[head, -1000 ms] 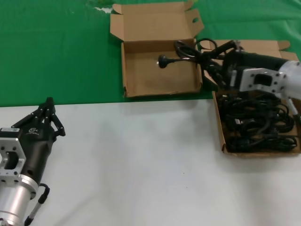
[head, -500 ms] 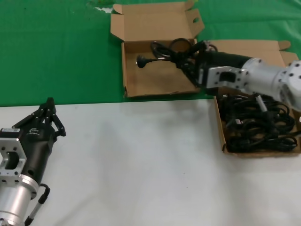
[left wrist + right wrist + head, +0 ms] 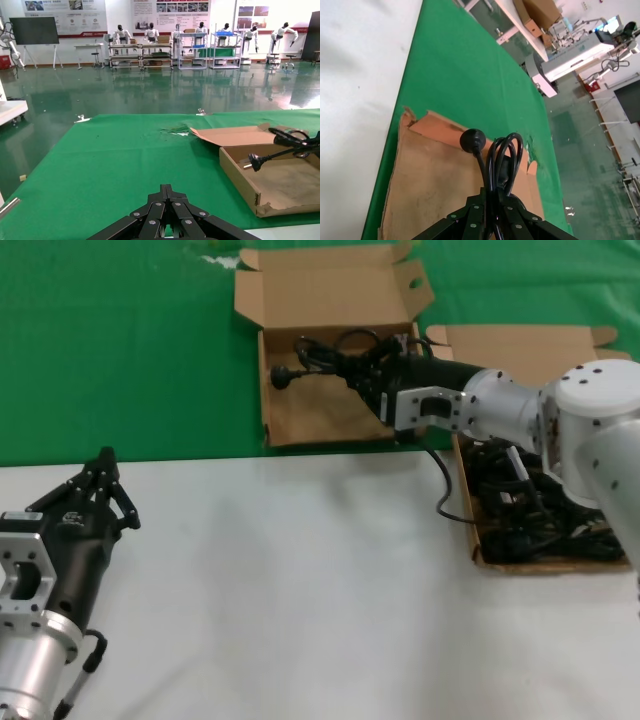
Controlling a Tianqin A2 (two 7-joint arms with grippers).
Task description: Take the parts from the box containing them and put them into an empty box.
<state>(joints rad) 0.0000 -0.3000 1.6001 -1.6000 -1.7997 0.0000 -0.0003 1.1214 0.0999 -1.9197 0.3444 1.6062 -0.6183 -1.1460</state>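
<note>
One cord (image 3: 335,358) clamped in right hand (image 3: 372,380), now farther over empty box (image 3: 300,420).

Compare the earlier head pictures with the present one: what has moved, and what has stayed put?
The right gripper, shut on a thin black power cord, carried it further over the narrower brown cardboard box, plug leading. The wider cardboard box of remaining cords, and the left gripper parked over the white table, stayed.

Robotics exhibition hall: humanoid robots (image 3: 120,34), wall posters (image 3: 62,8), polished floor.
</note>
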